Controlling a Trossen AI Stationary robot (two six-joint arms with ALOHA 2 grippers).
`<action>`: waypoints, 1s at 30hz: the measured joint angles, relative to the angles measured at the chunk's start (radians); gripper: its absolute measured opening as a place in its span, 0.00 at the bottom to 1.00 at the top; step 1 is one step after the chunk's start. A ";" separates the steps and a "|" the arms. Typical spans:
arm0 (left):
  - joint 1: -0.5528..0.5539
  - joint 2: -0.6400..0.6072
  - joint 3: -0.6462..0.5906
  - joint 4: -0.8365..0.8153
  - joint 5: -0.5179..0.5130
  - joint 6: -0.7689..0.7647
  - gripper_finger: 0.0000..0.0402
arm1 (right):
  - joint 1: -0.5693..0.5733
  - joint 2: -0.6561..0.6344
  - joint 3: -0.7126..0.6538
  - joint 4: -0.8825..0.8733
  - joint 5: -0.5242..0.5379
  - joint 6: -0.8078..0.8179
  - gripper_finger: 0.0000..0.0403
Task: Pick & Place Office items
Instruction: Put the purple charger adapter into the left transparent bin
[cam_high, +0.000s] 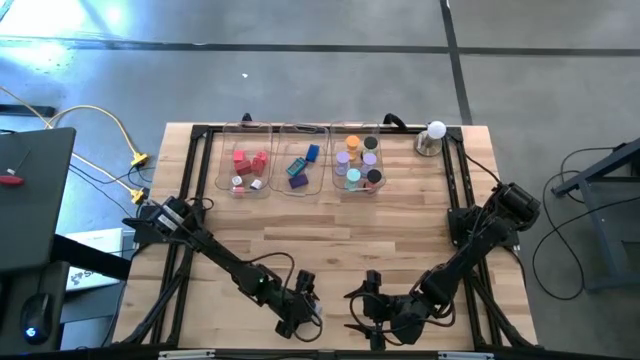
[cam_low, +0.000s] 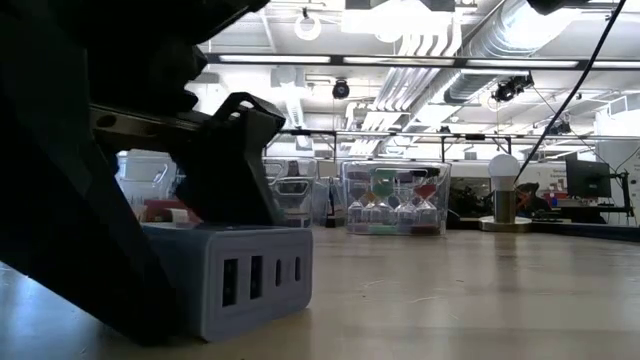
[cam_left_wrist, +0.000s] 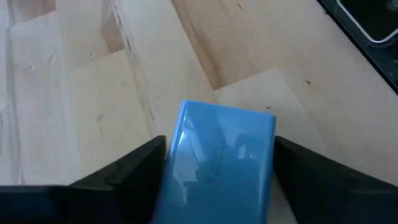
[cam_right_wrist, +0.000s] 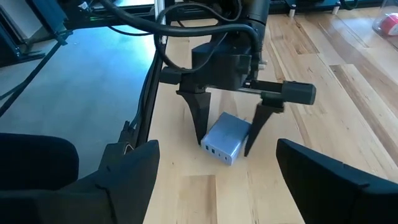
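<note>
Left gripper (cam_right_wrist: 225, 142) straddles pale blue rectangular plastic charger block (cam_right_wrist: 225, 143) on wooden table (cam_high: 340, 230), fingers spread, near touching. Right gripper (cam_high: 372, 322) spread, empty, beside it.

No readable text or labels anywhere.

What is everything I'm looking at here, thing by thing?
table: one, pale wood, under everything
clear trays: three, in a row at the far edge
coloured pieces: red and pink in the left tray; blue and purple in the middle one; orange, purple, teal and black in the right one
white ball: one, on a metal base, far right corner
charger block: one, blue-grey, near edge
left gripper: dark, at the charger block
right gripper: dark, jaws open, beside it
</note>
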 joint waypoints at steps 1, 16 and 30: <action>-0.003 0.000 0.000 0.000 0.000 0.000 0.67 | 0.000 0.000 0.000 0.000 -0.001 0.013 0.78; -0.018 -0.180 -0.004 -0.196 -0.073 -0.207 0.50 | -0.038 0.000 0.000 0.006 -0.011 0.030 0.78; -0.014 -0.578 -0.003 -0.866 -0.641 -0.623 0.50 | -0.147 0.000 0.000 0.000 -0.052 -0.113 0.78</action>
